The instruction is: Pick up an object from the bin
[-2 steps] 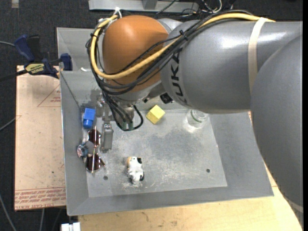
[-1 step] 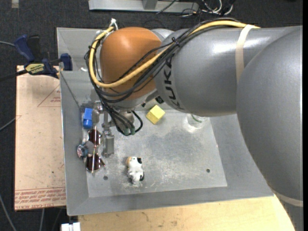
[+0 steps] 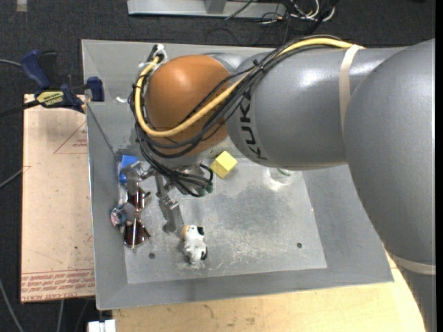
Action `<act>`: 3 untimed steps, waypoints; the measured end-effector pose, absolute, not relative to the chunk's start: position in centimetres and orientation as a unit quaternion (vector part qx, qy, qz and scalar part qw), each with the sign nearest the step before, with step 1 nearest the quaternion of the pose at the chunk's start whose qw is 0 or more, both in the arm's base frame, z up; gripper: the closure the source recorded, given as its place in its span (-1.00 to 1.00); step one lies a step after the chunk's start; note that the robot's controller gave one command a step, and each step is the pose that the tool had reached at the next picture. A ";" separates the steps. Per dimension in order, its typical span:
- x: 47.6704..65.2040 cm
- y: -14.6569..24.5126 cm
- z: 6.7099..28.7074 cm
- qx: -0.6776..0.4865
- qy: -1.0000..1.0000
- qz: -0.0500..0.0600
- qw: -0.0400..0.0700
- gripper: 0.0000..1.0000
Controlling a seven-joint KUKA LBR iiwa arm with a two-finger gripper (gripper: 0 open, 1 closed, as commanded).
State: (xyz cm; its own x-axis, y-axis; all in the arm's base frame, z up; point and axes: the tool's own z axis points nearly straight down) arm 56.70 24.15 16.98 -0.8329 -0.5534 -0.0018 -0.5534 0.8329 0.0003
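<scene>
My gripper [image 3: 152,206] hangs under the orange wrist cover at the bin's left side, open, with nothing between its fingers. The left finger [image 3: 136,191] is down at a pair of reddish-brown sunglasses [image 3: 135,220] lying along the left wall. The right finger [image 3: 169,215] stands just to the right of them. A small white and black toy animal [image 3: 194,244] lies on the floor just below and right of the right finger. A blue object [image 3: 127,166] sits above the sunglasses, partly hidden by cables.
A yellow block [image 3: 224,164] lies near the bin's middle, close under the arm. A clear, glassy thing [image 3: 280,178] peeks out below the arm further right. The arm covers the bin's back and right part.
</scene>
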 end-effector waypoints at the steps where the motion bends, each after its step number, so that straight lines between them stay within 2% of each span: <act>1: 58.5 24.7 12.7 -0.310 0.951 0.001 0.000 -1.00; 2: 58.7 24.0 9.5 -0.465 0.885 0.000 0.002 -1.00; 3: 59.4 24.8 7.2 -0.492 0.871 0.001 0.002 1.00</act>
State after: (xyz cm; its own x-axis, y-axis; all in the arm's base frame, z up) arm 59.39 24.76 7.22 -0.5158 -0.8567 -0.0046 -0.8567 0.5158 0.0005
